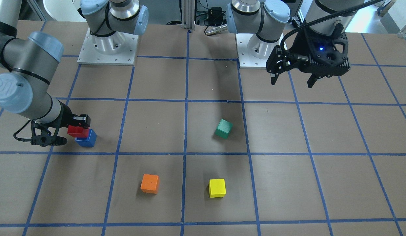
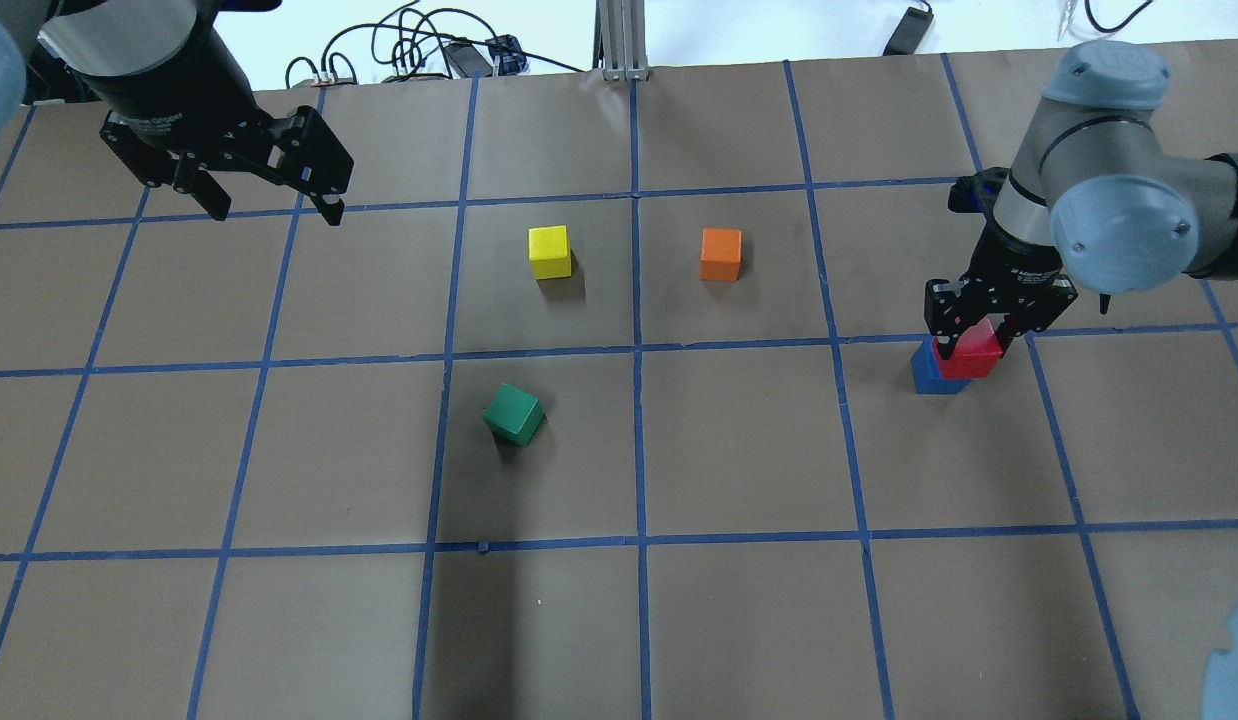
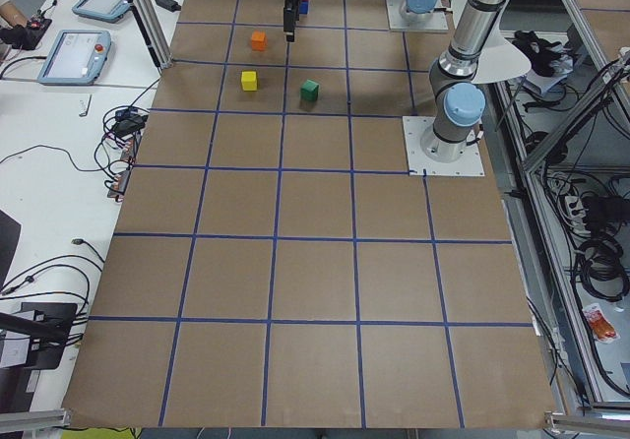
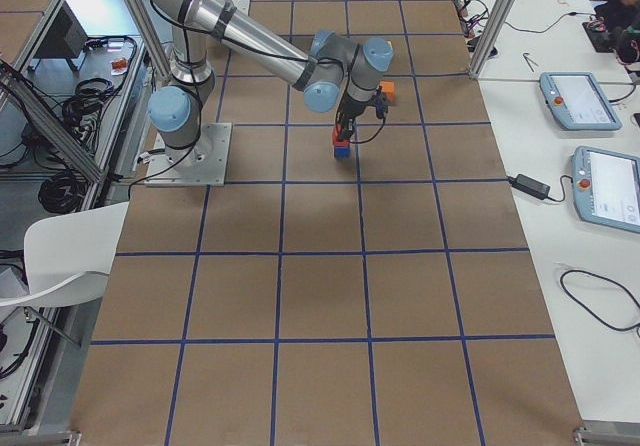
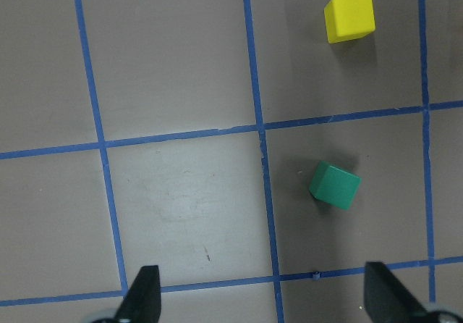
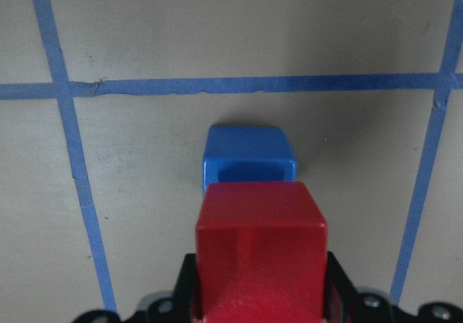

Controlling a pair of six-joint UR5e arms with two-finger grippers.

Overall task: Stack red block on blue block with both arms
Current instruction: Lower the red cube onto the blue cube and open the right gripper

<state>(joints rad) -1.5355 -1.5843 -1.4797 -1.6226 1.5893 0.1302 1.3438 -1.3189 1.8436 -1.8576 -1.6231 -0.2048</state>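
Observation:
The red block (image 1: 77, 131) is held between the fingers of my right gripper (image 1: 75, 132), which is shut on it. It sits just over the blue block (image 1: 86, 139) on the table, offset to one side. I cannot tell whether they touch. In the right wrist view the red block (image 6: 260, 250) is in the jaws with the blue block (image 6: 248, 160) showing just beyond it. The overhead view shows the red block (image 2: 971, 355), the blue block (image 2: 929, 375) and the right gripper (image 2: 969, 345). My left gripper (image 2: 275, 212) is open and empty, raised far from them.
A green block (image 2: 514, 415), a yellow block (image 2: 550, 251) and an orange block (image 2: 721, 254) lie apart mid-table. The brown table (image 2: 739, 620) has a blue tape grid. The arm bases stand at the robot's edge.

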